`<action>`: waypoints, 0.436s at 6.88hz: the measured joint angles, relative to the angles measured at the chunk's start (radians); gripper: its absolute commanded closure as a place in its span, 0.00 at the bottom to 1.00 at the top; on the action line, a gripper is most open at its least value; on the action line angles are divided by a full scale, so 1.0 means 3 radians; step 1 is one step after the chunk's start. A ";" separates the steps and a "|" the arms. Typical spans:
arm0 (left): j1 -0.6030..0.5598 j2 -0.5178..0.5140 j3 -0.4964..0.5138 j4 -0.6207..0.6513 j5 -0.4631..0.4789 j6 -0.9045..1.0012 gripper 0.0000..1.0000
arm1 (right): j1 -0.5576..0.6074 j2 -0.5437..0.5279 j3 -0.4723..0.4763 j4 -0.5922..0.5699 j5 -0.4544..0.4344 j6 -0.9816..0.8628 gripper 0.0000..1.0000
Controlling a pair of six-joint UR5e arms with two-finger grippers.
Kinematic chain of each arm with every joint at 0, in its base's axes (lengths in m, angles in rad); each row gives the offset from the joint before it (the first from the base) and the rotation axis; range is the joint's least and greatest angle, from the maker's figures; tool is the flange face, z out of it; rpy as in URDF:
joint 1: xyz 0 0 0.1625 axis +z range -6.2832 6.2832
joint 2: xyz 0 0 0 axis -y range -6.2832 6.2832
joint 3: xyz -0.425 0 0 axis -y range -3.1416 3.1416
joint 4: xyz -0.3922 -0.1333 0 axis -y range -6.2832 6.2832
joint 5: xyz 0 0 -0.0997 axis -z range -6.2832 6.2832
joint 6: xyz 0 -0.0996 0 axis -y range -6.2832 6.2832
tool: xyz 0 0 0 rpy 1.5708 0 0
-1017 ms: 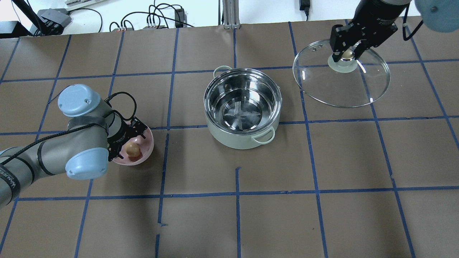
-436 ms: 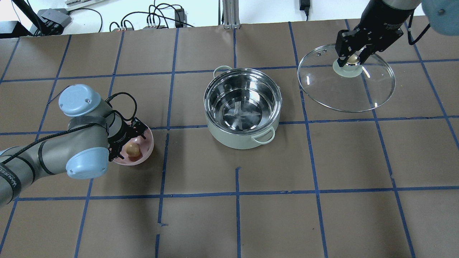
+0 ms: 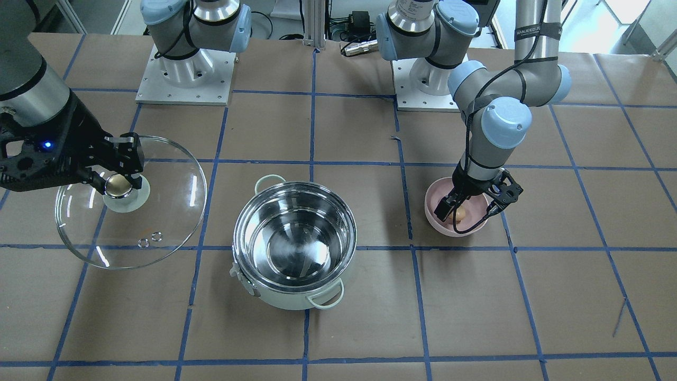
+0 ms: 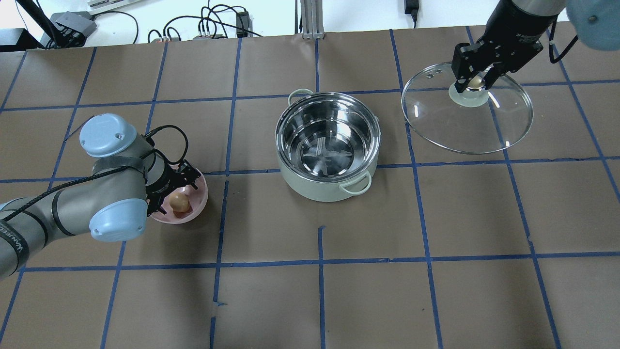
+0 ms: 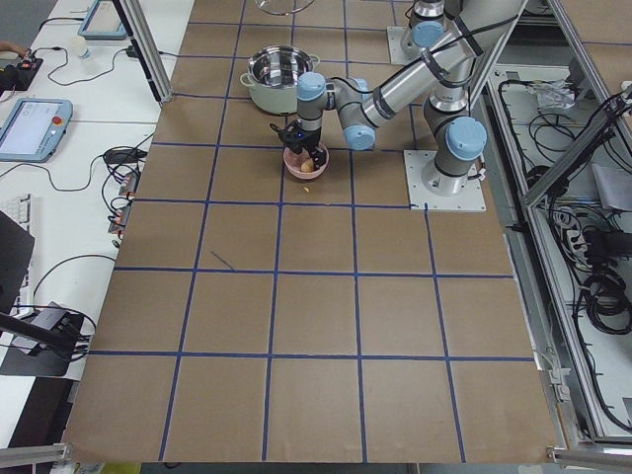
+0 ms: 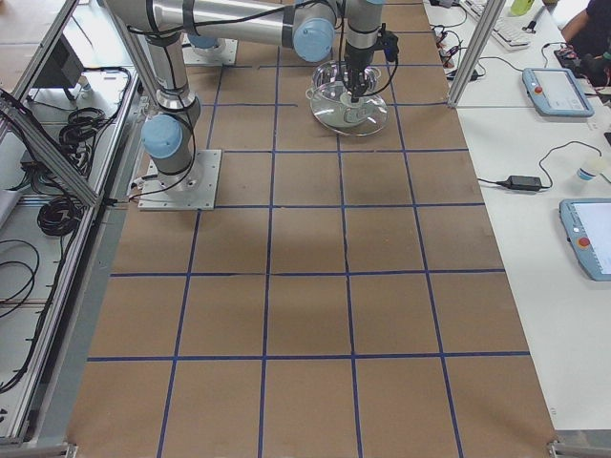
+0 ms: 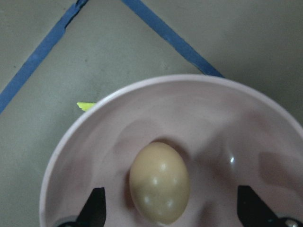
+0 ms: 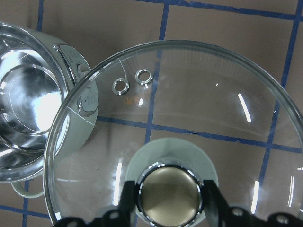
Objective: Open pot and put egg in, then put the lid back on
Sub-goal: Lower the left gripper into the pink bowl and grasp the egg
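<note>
Lid (image 4: 467, 127) held by right gripper (image 4: 474, 83), clamped on its golden knob (image 8: 169, 196), right of the uncovered pot (image 4: 315, 186). Left gripper (image 3: 466, 210) straddles egg (image 7: 160, 188) in pink bowl (image 4: 198, 195), fingers spread wide.

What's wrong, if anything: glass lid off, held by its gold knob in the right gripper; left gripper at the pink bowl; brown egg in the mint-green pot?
Not quite. The left wrist view shows the small brown-tan egg lying in the round pink bowl, between the open fingers of the left gripper; the pale mint-green pot is empty. The rest holds.
</note>
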 measured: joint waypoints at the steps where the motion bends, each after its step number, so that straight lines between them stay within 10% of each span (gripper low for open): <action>1: 0.0000 -0.0036 0.0008 0.0006 0.0001 0.0055 0.06 | 0.0000 -0.0001 0.0002 0.0000 0.0001 0.0000 0.72; 3: 0.0000 -0.0097 0.0027 0.0017 0.0000 0.0125 0.19 | 0.0000 -0.0001 0.0003 0.0000 0.0001 0.0000 0.72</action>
